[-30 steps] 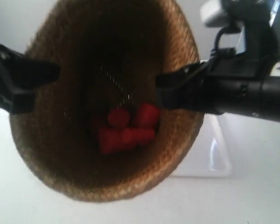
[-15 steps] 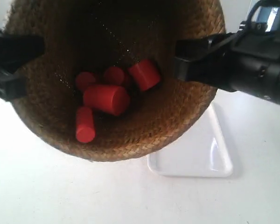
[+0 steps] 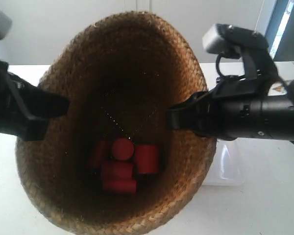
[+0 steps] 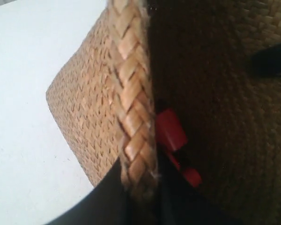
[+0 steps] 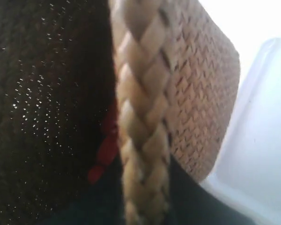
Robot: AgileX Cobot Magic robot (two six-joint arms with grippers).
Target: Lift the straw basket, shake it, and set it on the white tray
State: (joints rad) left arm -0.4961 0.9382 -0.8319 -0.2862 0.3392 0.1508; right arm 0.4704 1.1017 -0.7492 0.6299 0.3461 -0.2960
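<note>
Since half a second ago the straw basket (image 3: 88, 68) has swung back, so that its mouth is now facing the exterior camera more squarely. The red cylinders (image 3: 121, 164), which were scattered on the inner wall, are now lying in one tight cluster deep at the bottom. The basket is also covering more of the white tray (image 3: 231, 172).

The two arms are holding the basket between them above the white table (image 3: 264, 210). The left gripper (image 4: 140, 199) is pinching the braided rim (image 4: 131, 93), with one dark finger sitting inside the basket and one outside. The right gripper (image 5: 145, 204) is gripping the opposite side of the rim in the same way, closed tightly on the braid.

In the exterior view only one corner of the tray is showing, behind the basket's lower side, under the right arm. In the right wrist view the tray is lying just beside the basket's woven wall; whether they are touching, I cannot tell.
</note>
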